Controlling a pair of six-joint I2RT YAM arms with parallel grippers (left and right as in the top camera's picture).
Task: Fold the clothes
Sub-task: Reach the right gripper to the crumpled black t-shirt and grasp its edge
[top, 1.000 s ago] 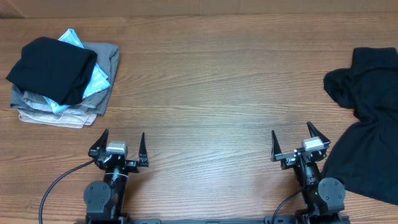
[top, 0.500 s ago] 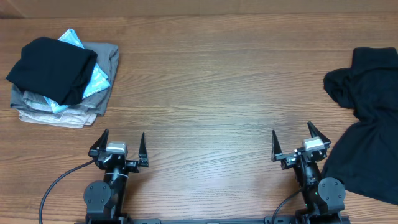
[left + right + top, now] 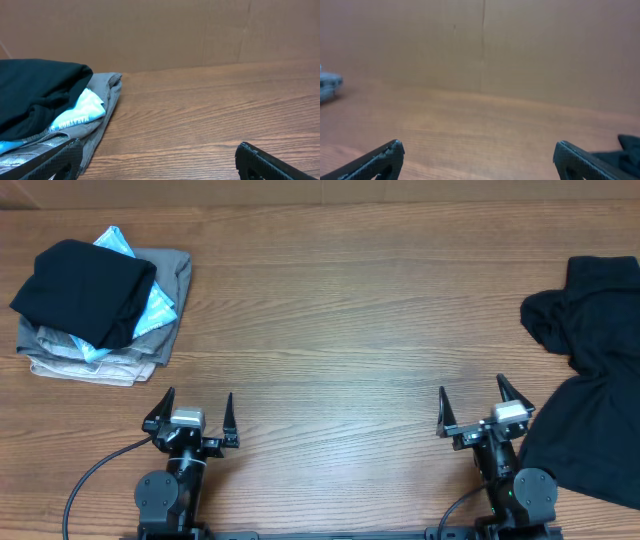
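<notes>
The clothes, a crumpled black T-shirt point(image 3: 590, 370), lie spread at the table's right edge and run out of the overhead view. A corner of the T-shirt point(image 3: 631, 146) shows at the lower right of the right wrist view. My right gripper point(image 3: 471, 387) stands open near the front edge, just left of the shirt and not touching it. In its own view the right gripper point(image 3: 477, 146) has only bare wood between its fingers. My left gripper point(image 3: 198, 396) is open at the front left, and the left gripper point(image 3: 157, 152) holds nothing.
A stack of folded garments point(image 3: 100, 305) sits at the back left: a black one point(image 3: 35, 95) on top, then a light-blue printed one point(image 3: 82, 112), then grey point(image 3: 107, 85) and beige. A brown cardboard wall point(image 3: 480, 45) stands behind the table.
My right gripper has shifted very slightly to the right. The left gripper and both piles of clothing have not moved.
</notes>
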